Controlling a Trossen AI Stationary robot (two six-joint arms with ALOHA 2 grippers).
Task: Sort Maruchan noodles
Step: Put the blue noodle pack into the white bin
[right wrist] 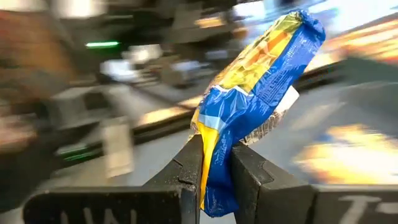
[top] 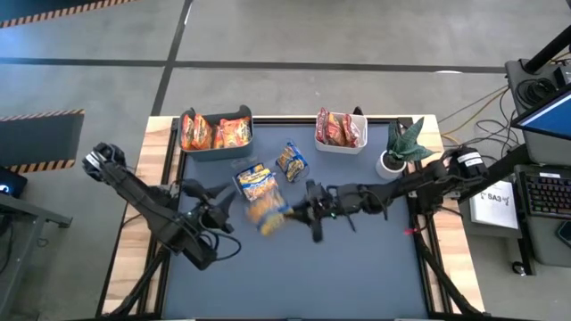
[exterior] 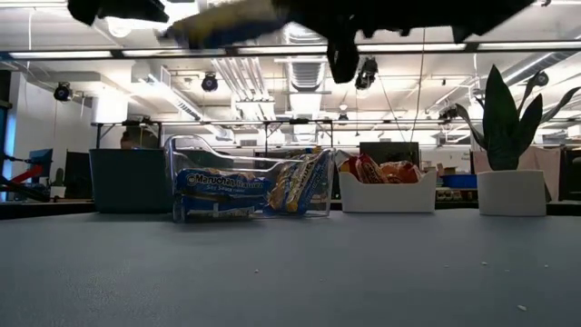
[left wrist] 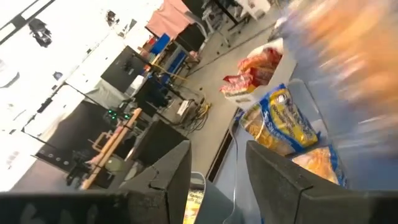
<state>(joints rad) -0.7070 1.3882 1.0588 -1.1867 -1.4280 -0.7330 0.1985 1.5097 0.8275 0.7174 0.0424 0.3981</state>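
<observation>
My right gripper (right wrist: 216,149) is shut on a blue-yellow Maruchan packet (right wrist: 261,74), held high over the middle of the table (top: 268,216). Just beyond it stands a clear bin (exterior: 182,150) with three blue-yellow packets (top: 256,181) in it. A teal bin (top: 217,150) at the far left holds orange packets (top: 234,132). A white bin (top: 341,147) at the far middle holds dark red packets (top: 339,127). My left gripper (top: 217,210) is open and empty, left of the held packet, above the table. My right gripper pinches one end of the blue-yellow packet (right wrist: 214,171) between its two fingers. The fingers come about level from the table's right. The packet sticks out past the fingertips toward the left, crumpled at the hold, lifted well clear of the table (exterior: 227,20).
A potted plant (top: 403,147) in a white pot stands at the far right, next to my right arm. The dark table mat (top: 294,276) lies bare toward the near edge. The three bins line the far side.
</observation>
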